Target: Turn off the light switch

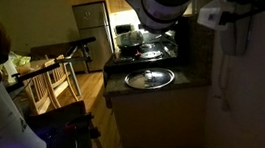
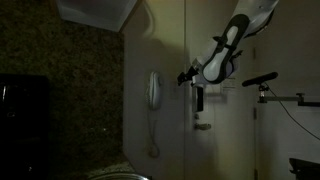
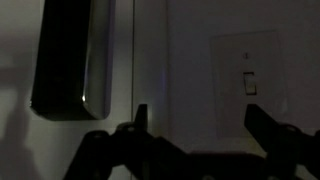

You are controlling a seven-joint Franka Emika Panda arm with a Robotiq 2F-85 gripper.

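The room is dark. The light switch (image 3: 248,68) is a small pale wall plate with a toggle at its middle, at the upper right of the wrist view. My gripper (image 3: 198,112) is open and empty. Its two dark fingers point at the wall, and the right fingertip lies over the lower part of the plate. In an exterior view my gripper (image 2: 186,82) hangs close to the wall, right of the white wall telephone (image 2: 153,92), with a small pale plate (image 2: 202,126) just below it. In an exterior view the gripper (image 1: 218,15) is at the wall, top right; the switch is faintly visible there.
A dark boxy shape (image 3: 70,60) hangs on the wall left of my fingers. A counter with a stove and pans (image 1: 150,78), a fridge (image 1: 93,24) and wooden chairs (image 1: 51,83) lie beyond. A stand (image 2: 266,80) is to the right of the arm.
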